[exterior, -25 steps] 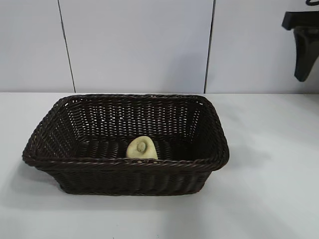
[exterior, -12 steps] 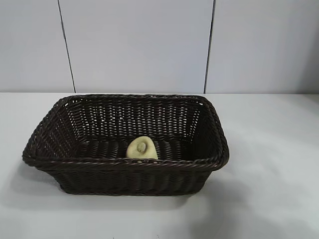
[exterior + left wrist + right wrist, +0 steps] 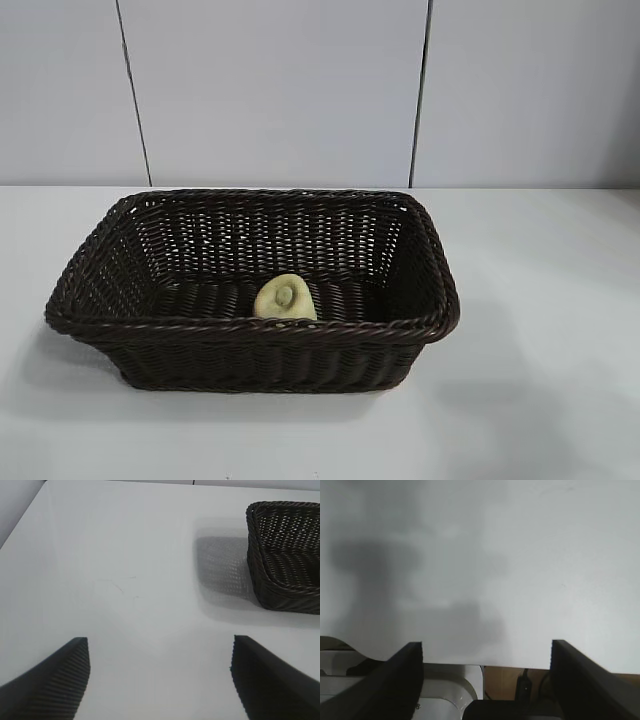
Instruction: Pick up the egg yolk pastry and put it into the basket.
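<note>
You see one egg yolk pastry point(image 3: 285, 299), a small pale yellow-cream bun with a smooth matte surface. It stands on its edge, and its flat face with a small dimple looks toward the exterior camera. It lies inside the basket point(image 3: 250, 332), on the woven floor, just behind the front wall and a little right of the middle. The front rim hides its lowest part.

There is one basket, dark brown and nearly black, with sloping wicker sides and a braided rim. It stands on the white counter point(image 3: 540, 330). In the left wrist view only one corner of the basket point(image 3: 285, 560) is visible; the rest is cut off by the frame, and the pastry does not show there.

You have two hands, and neither appears in the exterior view. The left hand point(image 3: 160, 672) hangs above bare counter, well apart from the basket, with its fingers spread wide and holding nothing. The right hand point(image 3: 486, 675) is over the counter's edge, also spread wide and empty.
</note>
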